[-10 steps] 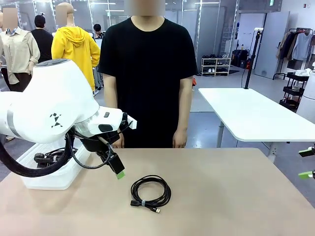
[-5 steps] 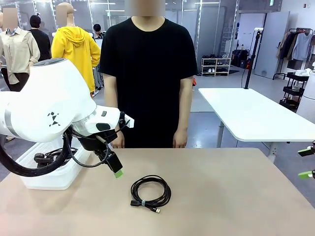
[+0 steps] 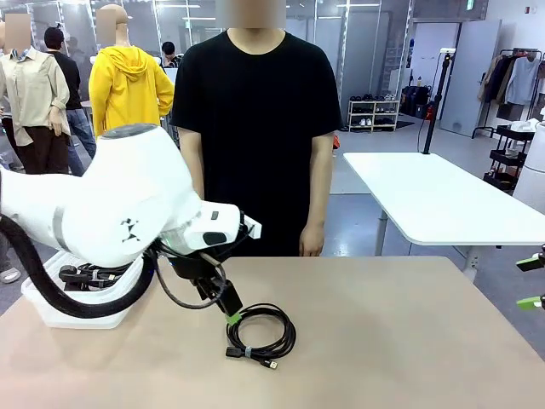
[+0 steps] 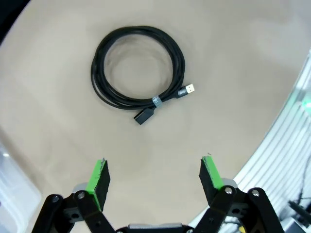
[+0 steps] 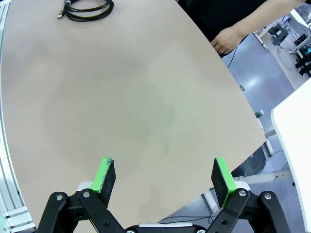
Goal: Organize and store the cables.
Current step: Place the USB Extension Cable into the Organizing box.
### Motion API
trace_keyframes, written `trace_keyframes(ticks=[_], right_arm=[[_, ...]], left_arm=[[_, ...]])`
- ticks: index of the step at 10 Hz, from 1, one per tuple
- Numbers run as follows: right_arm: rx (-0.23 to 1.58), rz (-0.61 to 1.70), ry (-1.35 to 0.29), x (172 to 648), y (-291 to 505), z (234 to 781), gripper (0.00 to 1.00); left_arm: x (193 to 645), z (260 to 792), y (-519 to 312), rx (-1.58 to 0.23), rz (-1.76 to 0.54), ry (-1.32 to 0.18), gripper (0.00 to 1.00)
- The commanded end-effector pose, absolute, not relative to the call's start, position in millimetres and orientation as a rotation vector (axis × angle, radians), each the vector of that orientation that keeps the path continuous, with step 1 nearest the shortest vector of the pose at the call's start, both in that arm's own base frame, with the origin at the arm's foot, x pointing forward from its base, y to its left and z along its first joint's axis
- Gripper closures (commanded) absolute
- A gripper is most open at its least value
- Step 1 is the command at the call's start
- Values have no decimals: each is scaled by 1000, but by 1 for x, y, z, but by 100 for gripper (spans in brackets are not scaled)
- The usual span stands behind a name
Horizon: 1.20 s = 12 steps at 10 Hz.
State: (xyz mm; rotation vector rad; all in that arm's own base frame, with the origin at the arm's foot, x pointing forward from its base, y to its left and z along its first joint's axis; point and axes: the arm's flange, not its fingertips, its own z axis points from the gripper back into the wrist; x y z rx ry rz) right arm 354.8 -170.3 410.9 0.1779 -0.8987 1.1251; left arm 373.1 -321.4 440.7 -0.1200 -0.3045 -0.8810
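In the front view, a black cable [image 3: 261, 333] is lying in a round coil on the tan table [image 3: 409, 341], near the middle. The left gripper [image 3: 228, 312] is hanging just over the coil's left edge, with its green tip pointing down at it. A white bin [image 3: 81, 308] is sitting at the table's left side, and more black cords are lying in it. A person in a black shirt [image 3: 255, 128] is standing at the far side with both hands down. The right gripper [image 3: 530, 282] is peeking in at the right edge.

In the left wrist view, the left gripper [image 4: 154, 176] is holding its fingers wide apart with nothing between them. The cable [image 4: 138, 68] is lying ahead of it, tied by a small band.

In the right wrist view, the right gripper [image 5: 164, 178] is also standing wide open and empty over bare table [image 5: 126, 111]. The cable [image 5: 87, 8] is lying far off near the top edge.
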Motion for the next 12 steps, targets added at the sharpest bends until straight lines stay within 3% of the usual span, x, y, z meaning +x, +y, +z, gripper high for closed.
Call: trace_keyframes(ticks=[1,4,9,12], right_arm=[[179,1131,-917,357,-171,409,0],[179,1131,-917,357,-171,409,0],[179,1131,-917,357,-171,409,0],[179,1131,-917,357,-171,409,0]], left_arm=[[385,433,-339,-89,-885,-306,7],[392,429,-344,-62,-943,-276,7],[428,409,-385,146,-1802,-103,7],[442,393,-398,111,-1900,-36,7]])
